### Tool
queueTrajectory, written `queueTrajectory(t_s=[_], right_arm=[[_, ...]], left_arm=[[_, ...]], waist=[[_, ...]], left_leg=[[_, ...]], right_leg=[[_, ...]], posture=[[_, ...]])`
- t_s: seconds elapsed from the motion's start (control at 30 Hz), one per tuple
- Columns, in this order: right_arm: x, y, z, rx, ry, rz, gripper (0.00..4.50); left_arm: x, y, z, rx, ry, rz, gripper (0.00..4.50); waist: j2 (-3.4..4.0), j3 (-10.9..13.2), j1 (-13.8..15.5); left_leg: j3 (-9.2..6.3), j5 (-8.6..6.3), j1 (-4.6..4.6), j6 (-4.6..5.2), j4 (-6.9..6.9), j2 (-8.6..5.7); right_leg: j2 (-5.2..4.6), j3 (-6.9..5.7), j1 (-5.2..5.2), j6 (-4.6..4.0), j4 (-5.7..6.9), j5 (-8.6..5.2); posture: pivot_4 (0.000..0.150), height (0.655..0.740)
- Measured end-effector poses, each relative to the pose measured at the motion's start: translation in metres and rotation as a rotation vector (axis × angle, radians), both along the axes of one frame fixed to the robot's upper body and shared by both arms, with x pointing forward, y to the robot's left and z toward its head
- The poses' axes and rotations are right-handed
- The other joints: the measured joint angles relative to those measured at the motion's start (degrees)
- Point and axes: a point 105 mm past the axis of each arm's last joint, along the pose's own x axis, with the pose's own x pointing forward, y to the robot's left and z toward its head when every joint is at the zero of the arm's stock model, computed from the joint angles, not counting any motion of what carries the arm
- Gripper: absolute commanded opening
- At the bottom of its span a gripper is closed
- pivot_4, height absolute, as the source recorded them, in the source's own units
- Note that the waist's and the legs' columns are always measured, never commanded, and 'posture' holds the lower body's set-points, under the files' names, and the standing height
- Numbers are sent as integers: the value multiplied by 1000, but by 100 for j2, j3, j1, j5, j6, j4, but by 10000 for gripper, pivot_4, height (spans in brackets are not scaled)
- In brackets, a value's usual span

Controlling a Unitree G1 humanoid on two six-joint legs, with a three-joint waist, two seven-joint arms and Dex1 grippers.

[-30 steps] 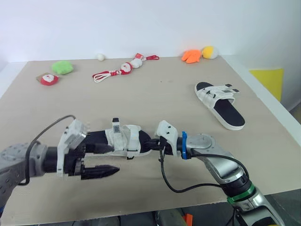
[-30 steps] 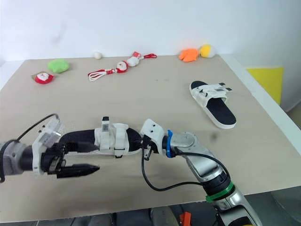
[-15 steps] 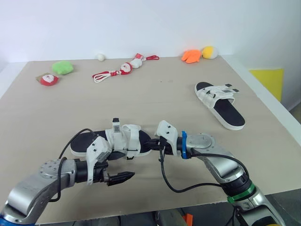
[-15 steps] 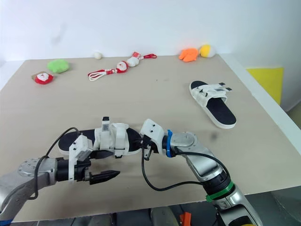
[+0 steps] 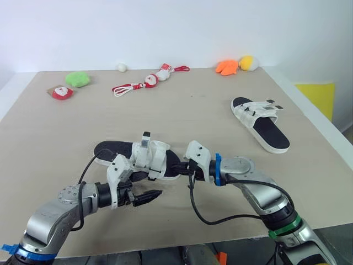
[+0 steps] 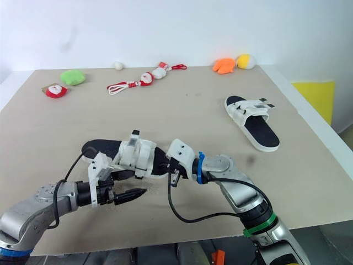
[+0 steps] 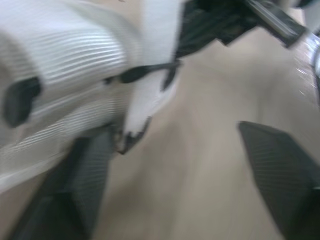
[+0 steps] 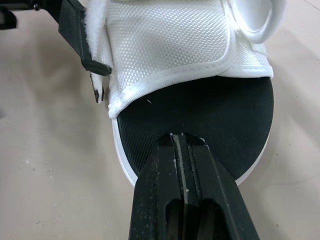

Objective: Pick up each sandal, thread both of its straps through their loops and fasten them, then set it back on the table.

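Sandal (image 5: 149, 157) on tabletop (image 5: 165, 116) | right gripper (image 8: 181, 142) clenched empty, apparently pinning toe steady | left gripper (image 7: 175, 135) spread beside strap (image 7: 145, 100), likely for pinching

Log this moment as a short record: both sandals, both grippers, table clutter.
near sandal: flat on the table, one strap end sticking up
far sandal: on the table toward the robot's right, apart from both grippers
right gripper: shut, tips on near sandal's toe end
left gripper: open, low beside near sandal's straps
clutter: small toys along the far edge
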Motion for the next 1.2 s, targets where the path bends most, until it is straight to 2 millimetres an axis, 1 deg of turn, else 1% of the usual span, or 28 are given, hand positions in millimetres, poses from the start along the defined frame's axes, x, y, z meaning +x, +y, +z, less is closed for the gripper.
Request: queueTrajectory(t_s=[0.03, 0.07, 0.1, 0.13, 0.17, 0.2, 0.37, 0.4, 0.43, 0.47, 0.6, 0.7, 0.87, 1.2], right_arm=[[0, 0, 0, 0, 0, 0, 0], [0, 0, 0, 0, 0, 1, 0], [0, 0, 0, 0, -1, 3, 0], [-1, 1, 0, 1, 0, 4, 0], [-1, 1, 0, 1, 0, 6, 0], [-1, 1, 0, 1, 0, 7, 0], [-1, 2, 0, 1, -1, 9, 0], [-1, 3, 0, 2, -1, 11, 0], [-2, 4, 0, 4, 0, 15, 0], [-2, 3, 0, 4, 2, 15, 0], [-1, 3, 0, 5, 0, 12, 0], [-2, 3, 0, 6, 1, 11, 0], [-2, 4, 0, 8, 1, 15, 0], [-2, 5, 1, 11, -1, 17, 0]], left_arm=[[0, -1, 0, -7, 2, 1, 23647], [0, -2, 1, -14, 3, 0, 20279], [0, -3, 1, -20, 6, -1, 14060], [-1, -3, 1, -23, 13, -2, 11204], [-1, -3, 1, -26, 19, -4, 4726], [-1, -4, 0, -27, 21, -5, 944], [-5, -4, -1, -30, 41, -17, 944], [-9, -2, -2, -20, 59, -35, 944], [-24, 0, -6, 4, 110, -93, 944], [-32, 0, -9, 9, 143, -119, 944], [-50, 1, -11, 30, 202, -197, 944], [-54, 1, -9, 33, 204, -216, 944], [-61, -2, -4, 21, 204, -262, 944], [-64, -4, -3, 9, 203, -283, 944]], waist=[[1, 0, 0], [1, 0, 0], [0, 0, 0], [0, 0, 0], [1, 0, 0], [0, 0, 0], [0, 0, 0], [-3, -2, -7], [-3, -3, -21], [4, -4, -18], [0, -2, -16], [1, -3, -16], [1, -4, -17], [1, -4, -18]], left_leg=[[0, 0, 0, 0, -1, 0], [0, -1, 0, -1, -2, 0], [-1, -2, 0, -1, -3, 1], [-1, -4, 0, 0, -4, 1], [-1, -5, 0, 1, -5, 1], [-1, -8, 0, 3, -6, 1], [-1, -9, 0, 4, -5, 0], [-1, -10, 0, 4, -6, 2], [1, -17, 1, 1, -8, 5], [1, -19, 1, 3, -9, 4], [1, -19, 1, 3, -8, 5], [2, -19, 3, 3, -8, 4], [3, -25, 3, 2, -12, 6], [5, -27, 2, 3, -15, 7]], right_leg=[[0, 0, 5, 1, 0, 1], [0, 0, 5, 1, 0, 1], [1, -1, 5, 2, 0, 1], [1, -1, 6, 2, 0, 1], [1, -1, 6, 2, 0, 1], [1, -1, 6, 2, 0, 1], [1, -1, 6, 2, 0, 1], [2, -1, 3, 2, 0, 1], [2, -1, 2, 0, 0, 0], [1, -1, 3, -3, 0, -2], [2, -2, -5, -5, 0, -3], [1, -1, -21, -5, 0, -4], [2, -2, -18, -9, 0, -5], [2, -2, -7, -11, 0, -7]], posture=[[1500, 7400], [1500, 7400], [1500, 7400], [1500, 7400], [1500, 7400], [1500, 7400], [1500, 7400], [1500, 7400], [1500, 7400], [1500, 7400], [1500, 7400], [1500, 7400], [1500, 7400], [1500, 7400]])
